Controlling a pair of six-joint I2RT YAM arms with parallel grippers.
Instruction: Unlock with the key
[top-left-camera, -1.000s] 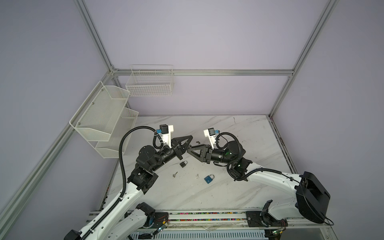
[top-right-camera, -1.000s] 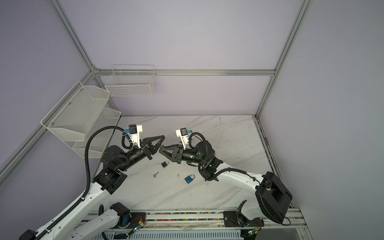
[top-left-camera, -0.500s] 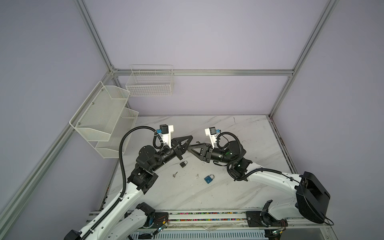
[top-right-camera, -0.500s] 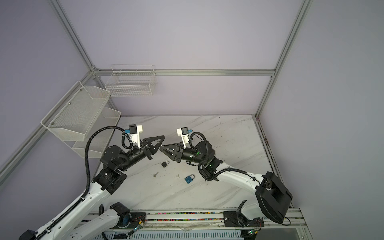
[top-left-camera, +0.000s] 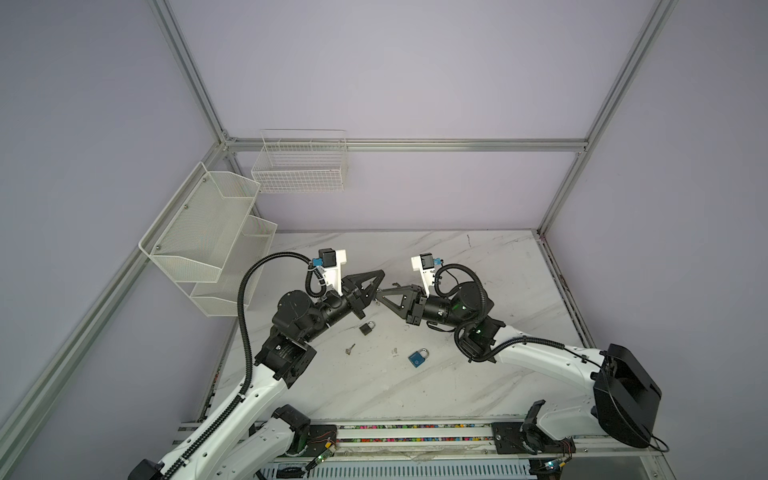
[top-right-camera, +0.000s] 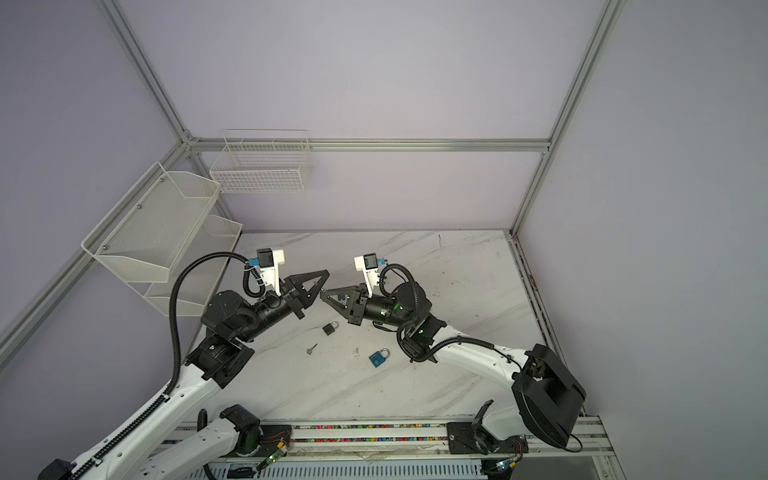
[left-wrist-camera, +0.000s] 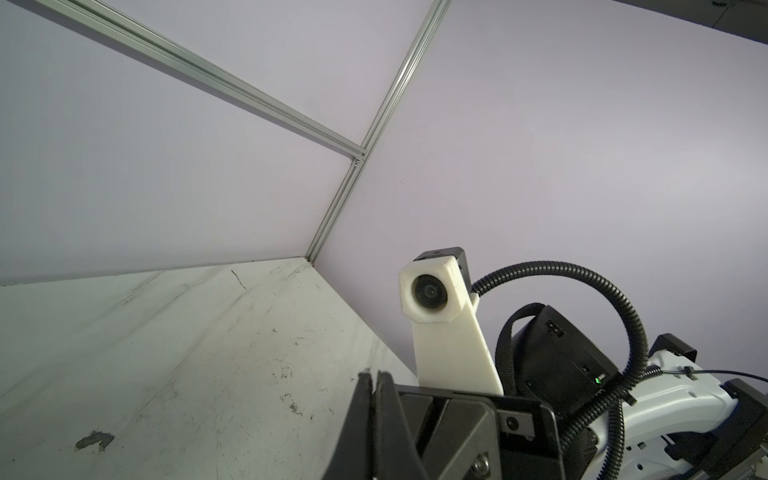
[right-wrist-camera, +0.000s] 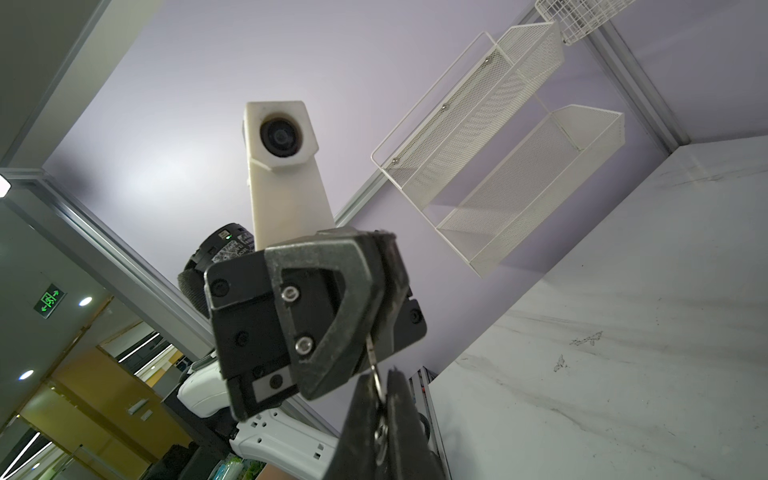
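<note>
**Two black parallel grippers meeting tip to tip above the white marble-patterned tabletop (top-left-camera: 478, 382).** In the right wrist view, the left gripper (right-wrist-camera: 374, 324) has its fingers pressed together on one end of a small silver metal key (right-wrist-camera: 373, 365). The right gripper (right-wrist-camera: 383, 415) has its fingers closed on the other end. The key spans the short gap between the two grippers, clear of the table.

In both top views, a small black padlock (top-left-camera: 366, 328) (top-right-camera: 330, 328) lies on the table, nearer the front edge than the meeting point. A blue padlock (top-left-camera: 417, 358) (top-right-camera: 378, 359) lies further forward and to the right. A second small metal key (top-left-camera: 350, 349) (top-right-camera: 311, 350) lies forward and to the left of the black padlock. All three rest apart from one another and from the grippers.

A white two-tier mesh shelf (top-left-camera: 208, 245) and a white wire basket (top-left-camera: 299, 166) hang on the walls.
</note>
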